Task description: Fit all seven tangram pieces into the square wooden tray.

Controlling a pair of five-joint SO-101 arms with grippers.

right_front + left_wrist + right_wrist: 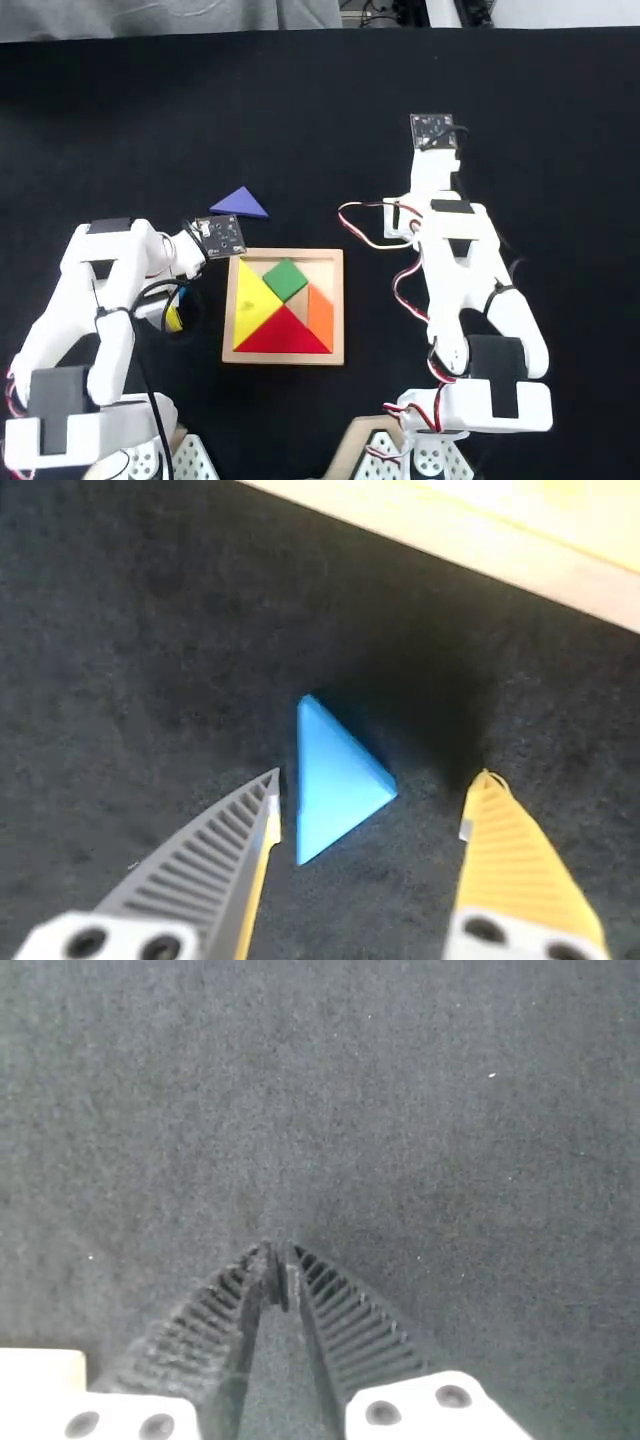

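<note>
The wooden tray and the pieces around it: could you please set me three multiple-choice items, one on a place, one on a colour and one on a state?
1. In the high view, where is the blue triangle relative to the wooden tray?
A inside it
B on the table outside it
C leaning on its rim

2. What colour is the square piece in the tray?
A green
B white
C black

3. How is the right end effector?
A wide open
B shut and empty
C shut on a piece

Answers:
1 B, it lies flat on the table beyond the rim.
2 A, it is plainly green.
3 B, its jaws meet over bare table.
</note>
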